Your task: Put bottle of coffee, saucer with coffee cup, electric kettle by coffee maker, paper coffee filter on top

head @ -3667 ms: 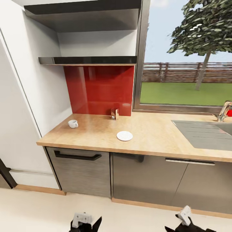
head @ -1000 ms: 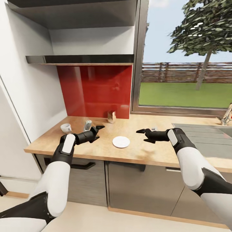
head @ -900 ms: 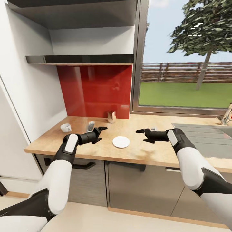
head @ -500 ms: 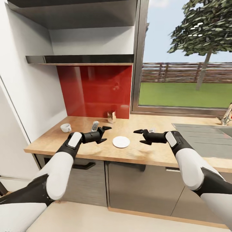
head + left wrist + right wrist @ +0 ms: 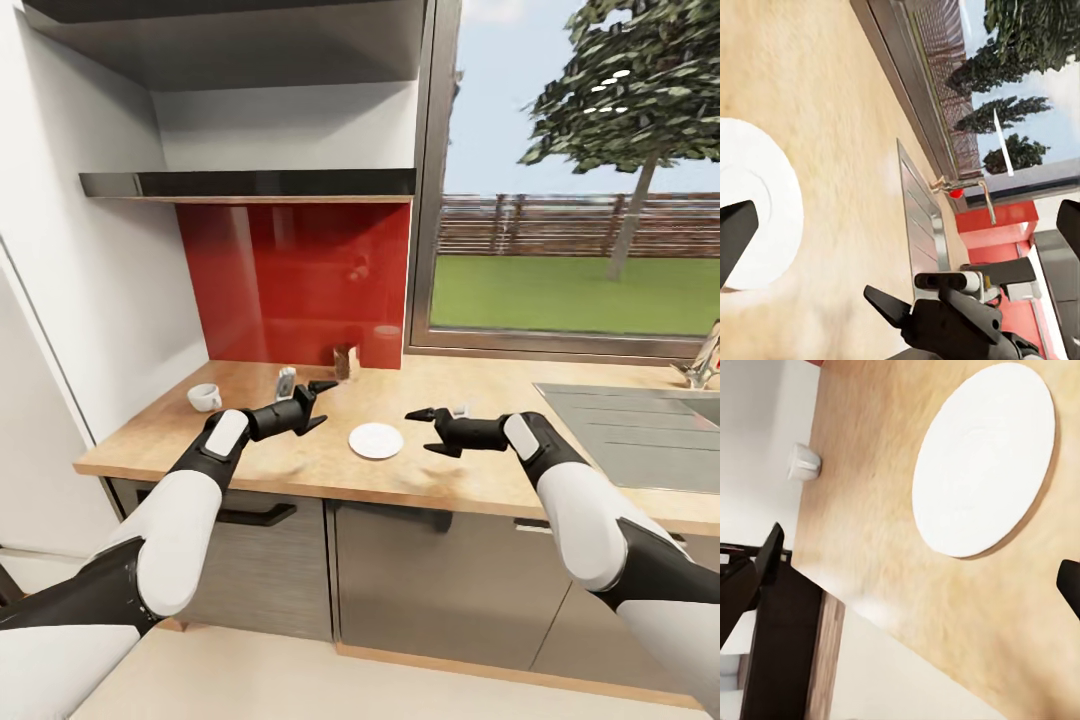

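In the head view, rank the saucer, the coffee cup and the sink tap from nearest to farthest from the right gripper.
From the right gripper:
1. The saucer, just beyond its fingertips on the countertop, toward the left arm's side.
2. The coffee cup, past the saucer, near the countertop's far left end by the wall.
3. The sink tap, at the far right edge, beside the window.

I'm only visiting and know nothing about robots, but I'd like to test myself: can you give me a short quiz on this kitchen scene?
1. True or false: the coffee cup sits on the saucer.
2. The saucer lies between: A) both grippers, B) sink and window, C) two cups?
3. Are the left gripper and right gripper open or shut?

Key: 1 false, they are apart on the countertop. 2 A. 3 both open, holding nothing.
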Motion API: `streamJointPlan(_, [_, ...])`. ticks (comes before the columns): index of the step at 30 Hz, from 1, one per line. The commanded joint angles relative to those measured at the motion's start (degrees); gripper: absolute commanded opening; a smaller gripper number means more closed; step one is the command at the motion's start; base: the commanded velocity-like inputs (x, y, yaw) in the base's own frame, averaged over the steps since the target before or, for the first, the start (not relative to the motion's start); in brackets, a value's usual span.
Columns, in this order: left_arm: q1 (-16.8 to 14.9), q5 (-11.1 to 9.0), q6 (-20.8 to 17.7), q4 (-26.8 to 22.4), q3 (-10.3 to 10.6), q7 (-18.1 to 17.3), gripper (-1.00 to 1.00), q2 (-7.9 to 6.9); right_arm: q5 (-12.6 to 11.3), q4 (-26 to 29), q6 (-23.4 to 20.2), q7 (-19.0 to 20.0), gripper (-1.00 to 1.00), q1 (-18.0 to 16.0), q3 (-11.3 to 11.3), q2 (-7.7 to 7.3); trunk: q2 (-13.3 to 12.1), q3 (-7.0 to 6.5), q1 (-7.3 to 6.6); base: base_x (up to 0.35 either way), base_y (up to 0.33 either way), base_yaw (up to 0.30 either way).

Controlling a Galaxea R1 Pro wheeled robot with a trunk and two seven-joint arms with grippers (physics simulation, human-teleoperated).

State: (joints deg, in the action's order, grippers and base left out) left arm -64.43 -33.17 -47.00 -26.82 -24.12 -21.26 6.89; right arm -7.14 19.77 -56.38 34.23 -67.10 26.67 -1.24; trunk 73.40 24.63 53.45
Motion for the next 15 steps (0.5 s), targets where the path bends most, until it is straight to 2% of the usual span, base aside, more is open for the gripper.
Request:
streamJointPlan(1, [-0.07,0.21,-0.32,0.02,-0.51,-0.2,1.0,0.03,-0.33,-0.12,-0.4,-0.21,1.0,-0.05,0.22,0.04,0.04,0.07,0.0,0.096,0.0,0.0])
streamJointPlan(9, [-0.06,0.25,-0.21,0.23,-0.57,-0.36,1.0,-0.32,-0.33,-0.41,-0.4,-0.29,1.0,-0.05,0.26,0.07,0.04,0.07,0.0,0.105,-0.007,0.0])
streamJointPlan(15, [-0.06,0.34,-0.2,0.32,-0.63,-0.37,1.0,-0.56,-0.33,-0.64,-0.38,-0.3,1.0,-0.05,0.3,0.08,0.04,0.07,0.0,0.163,-0.111,0.0])
